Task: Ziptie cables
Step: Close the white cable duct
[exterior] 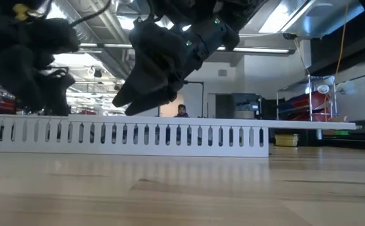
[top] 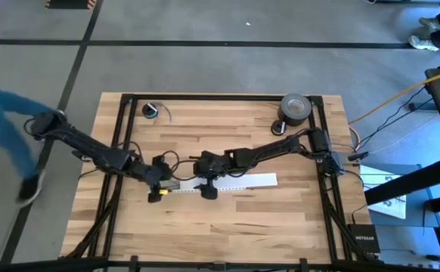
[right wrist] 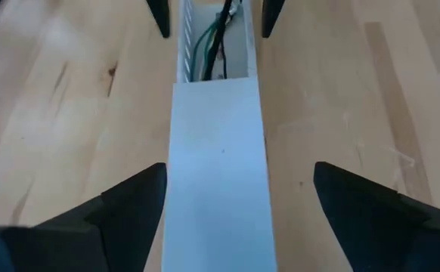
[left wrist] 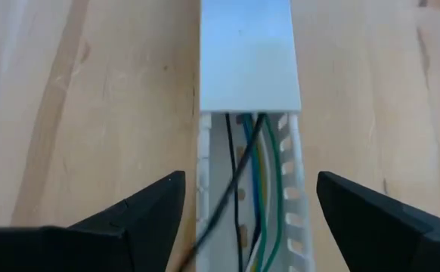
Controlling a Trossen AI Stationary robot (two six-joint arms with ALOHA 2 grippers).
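The wooden desk (top: pixel 227 219) fills the middle of the high view, with a black frame around its edges. On it, a little below the centre of that view, lies a long white slotted channel (top: pixel 239 183), going from left to right; in the low view it crosses the frame as a white wall with many narrow slots (exterior: pixel 126 135). A flat white cover (left wrist: pixel 249 57) closes one part of the channel and the other part is open. In the open part lie the cables (left wrist: pixel 259 189), thin wires in green, pale yellow, blue and black, running along the channel; in the right wrist view they are seen at the top centre of the frame (right wrist: pixel 211 41), just past the end of the cover. The left hand (left wrist: pixel 249 215) is at the left end of the channel, its two fingers wide apart with one on each side of the open part, and it holds nothing. The right hand (right wrist: pixel 239 204) is over the covered part near the centre of the desk, its fingers also wide apart on both sides of the cover, and nothing is gripped. A roll of grey tape (top: pixel 296 108) stands at the upper right of the desk, and a small round coil (top: pixel 151 111) lies at the upper left.
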